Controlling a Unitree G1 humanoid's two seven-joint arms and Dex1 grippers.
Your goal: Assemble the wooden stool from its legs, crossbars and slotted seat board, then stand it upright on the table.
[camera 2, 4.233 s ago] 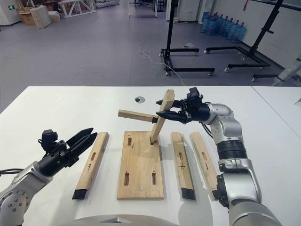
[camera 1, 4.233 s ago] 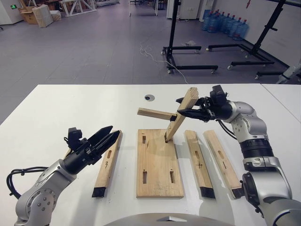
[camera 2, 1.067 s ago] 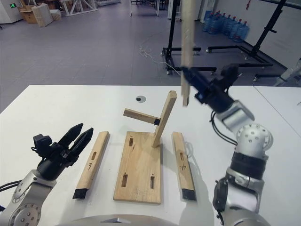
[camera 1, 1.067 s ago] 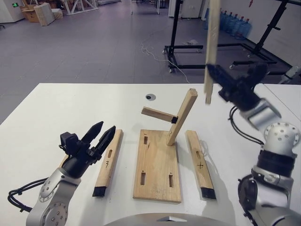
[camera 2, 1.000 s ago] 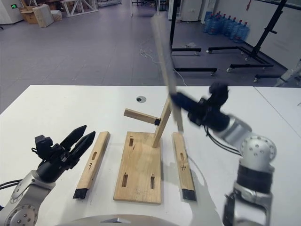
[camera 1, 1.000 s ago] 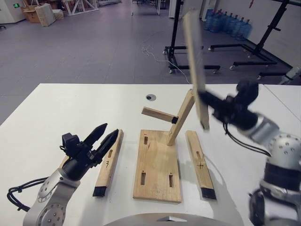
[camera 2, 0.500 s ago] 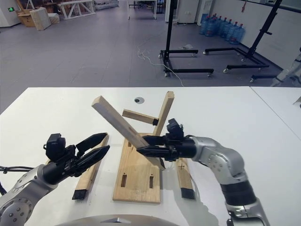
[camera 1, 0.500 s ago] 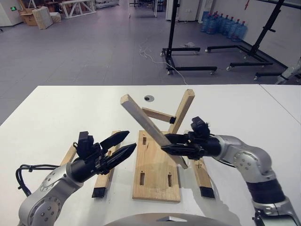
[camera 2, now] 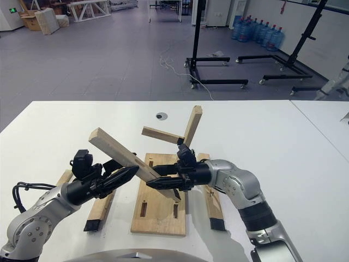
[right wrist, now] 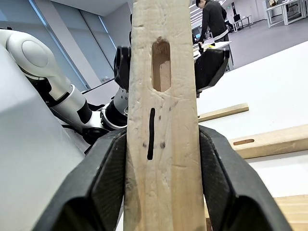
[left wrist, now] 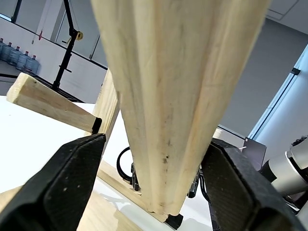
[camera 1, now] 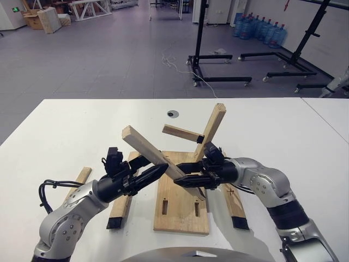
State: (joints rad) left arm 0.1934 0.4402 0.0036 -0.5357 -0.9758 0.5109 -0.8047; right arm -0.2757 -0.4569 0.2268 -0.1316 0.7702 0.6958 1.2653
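The slotted seat board (camera 1: 182, 210) lies flat on the table. One leg (camera 1: 211, 130) stands tilted in its far right slot, with a crossbar (camera 1: 181, 132) sticking out to the left. My right gripper (camera 1: 179, 174) is shut on the lower part of a second leg (camera 1: 143, 146), which slants over the board with its high end to the left. In the right wrist view both pads (right wrist: 108, 178) press that leg's sides. My left gripper (camera 1: 155, 166) is open, its fingers (left wrist: 72, 183) on either side of the same leg, higher up.
A loose leg (camera 1: 124, 199) lies left of the board and another (camera 1: 234, 204) lies right of it, both with black feet toward me. A short crossbar (camera 1: 80, 177) lies at the far left. A round cable hole (camera 1: 173, 113) sits behind the board.
My right gripper swung the lifted leg down and carried it left over the board. My left gripper moved right and now straddles that leg.
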